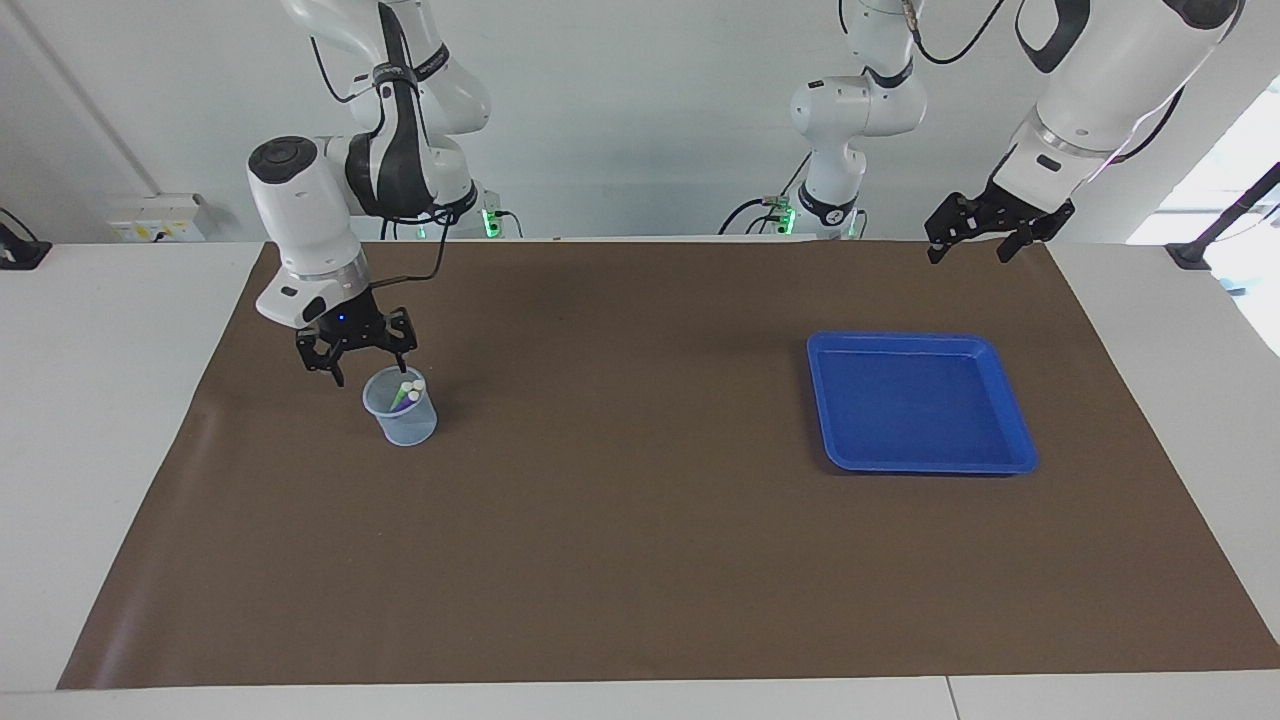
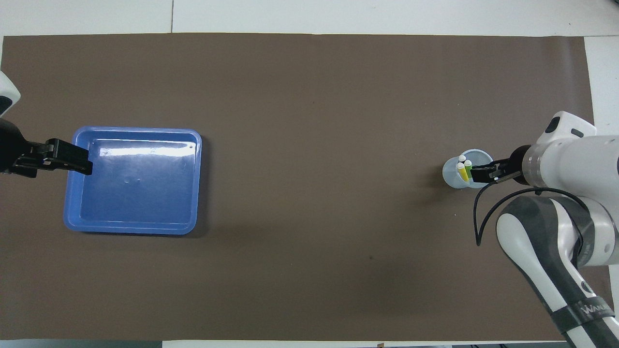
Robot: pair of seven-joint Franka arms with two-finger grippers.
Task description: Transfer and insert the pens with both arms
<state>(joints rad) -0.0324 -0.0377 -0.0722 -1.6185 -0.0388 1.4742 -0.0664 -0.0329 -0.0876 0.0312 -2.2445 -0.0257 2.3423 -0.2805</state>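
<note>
The brown mat [image 1: 640,560] is covering the table, and the blue tray [image 1: 1010,455] toward the left arm's end is lying bare. The left gripper [image 1: 975,240] is waiting in the air, fingers apart, over the blue tray. The right gripper [image 1: 368,365] is hanging just over the cup [image 1: 402,425], fingers apart and holding nothing. The pens [image 2: 464,168] are standing in the cup (green and yellow showing; the purple one cannot be made out), so the inserting is judged nearly or fully done.

We see the brown mat [image 1: 640,560] from two high cameras: one faces the robots from across the table, one looks steeply down from their end; both share the whole mat.
</note>
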